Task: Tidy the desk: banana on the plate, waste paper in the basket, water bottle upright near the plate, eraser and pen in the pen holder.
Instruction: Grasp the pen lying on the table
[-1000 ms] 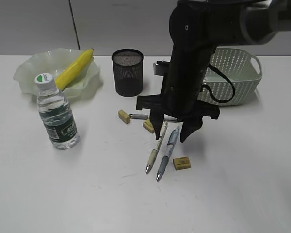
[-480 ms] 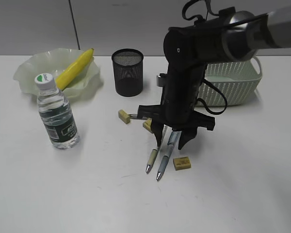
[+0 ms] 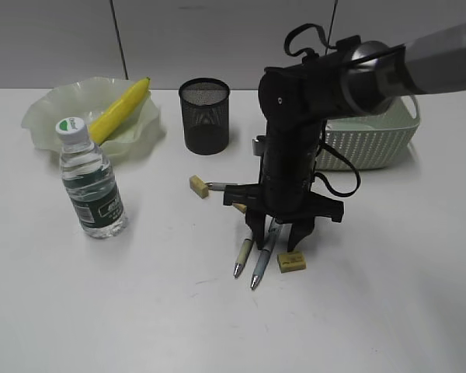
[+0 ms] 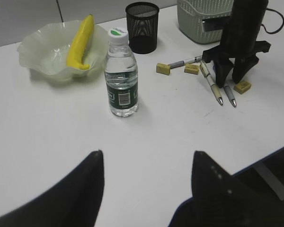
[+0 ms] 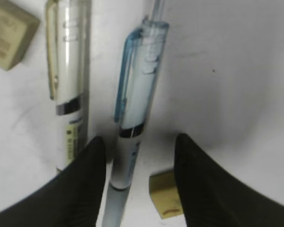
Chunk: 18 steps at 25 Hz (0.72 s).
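Note:
My right gripper (image 3: 278, 233) is open and low over the desk (image 3: 388, 311). Its jaws straddle the blue pen (image 3: 262, 264), with the white pen (image 3: 243, 256) just left of it. In the right wrist view the gripper (image 5: 139, 146) has the blue pen (image 5: 137, 94) between its fingers and a tan eraser (image 5: 165, 194) by the right finger. My left gripper (image 4: 147, 156) is open and empty above the front of the desk. The banana (image 3: 120, 109) lies in the plate (image 3: 46, 116). The water bottle (image 3: 92, 183) stands upright in front of the plate. No waste paper is in view.
The black mesh pen holder (image 3: 204, 115) stands behind the pens, and the sage-green basket (image 3: 373, 116) is at the back right behind the arm. Loose erasers lie at the left (image 3: 199, 186) and front right (image 3: 291, 261). A grey pen (image 3: 221, 186) lies crosswise.
My right gripper has come down and forward over the pens, from above their upper ends to low around the blue pen. Nothing else has moved.

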{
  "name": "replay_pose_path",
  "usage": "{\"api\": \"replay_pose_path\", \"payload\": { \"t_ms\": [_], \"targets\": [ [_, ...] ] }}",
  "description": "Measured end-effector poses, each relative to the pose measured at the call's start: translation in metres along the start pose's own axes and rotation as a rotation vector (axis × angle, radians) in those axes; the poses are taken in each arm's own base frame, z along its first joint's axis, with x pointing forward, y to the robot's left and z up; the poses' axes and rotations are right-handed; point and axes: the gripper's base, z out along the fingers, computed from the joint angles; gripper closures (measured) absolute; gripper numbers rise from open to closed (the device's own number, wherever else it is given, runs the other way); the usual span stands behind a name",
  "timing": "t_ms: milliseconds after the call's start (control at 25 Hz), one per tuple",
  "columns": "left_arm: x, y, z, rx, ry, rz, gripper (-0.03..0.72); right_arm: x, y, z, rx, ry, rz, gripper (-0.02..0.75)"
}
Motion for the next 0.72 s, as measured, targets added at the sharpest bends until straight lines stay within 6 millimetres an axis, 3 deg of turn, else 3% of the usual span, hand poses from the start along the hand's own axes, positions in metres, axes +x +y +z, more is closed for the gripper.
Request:
{"api": "replay_pose_path", "payload": {
  "t_ms": [320,560,720],
  "targets": [
    [0.0,0.0,0.0,0.0,0.0,0.0,0.251,-0.001,0.001,0.0,-0.001,0.0,-0.046,0.625],
    [0.0,0.0,0.0,0.0,0.0,0.0,0.251,-0.01,0.01,-0.018,-0.011,-0.04,-0.147,0.626],
    [0.0,0.0,0.0,0.0,0.0,0.0,0.251,-0.018,0.019,-0.063,-0.063,-0.149,-0.216,0.626]
  ]
}}
